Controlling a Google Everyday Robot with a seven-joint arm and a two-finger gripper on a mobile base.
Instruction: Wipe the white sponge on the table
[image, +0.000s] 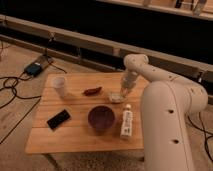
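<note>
The white sponge (116, 96) hangs from my gripper just above the wooden slatted table (75, 132), right of centre and towards the far side. My gripper (123, 91) reaches down from the white arm (150, 75) and sits right at the sponge's right edge, holding it. The sponge looks small and off-white, partly covered by the gripper tip.
A white cup (60, 85) stands at the far left. A reddish-brown object (92, 91) lies left of the sponge. A purple bowl (101, 117) sits in the middle, a white labelled tube (126, 121) to its right, a black phone (58, 119) at the left. Cables lie on the floor (15, 107).
</note>
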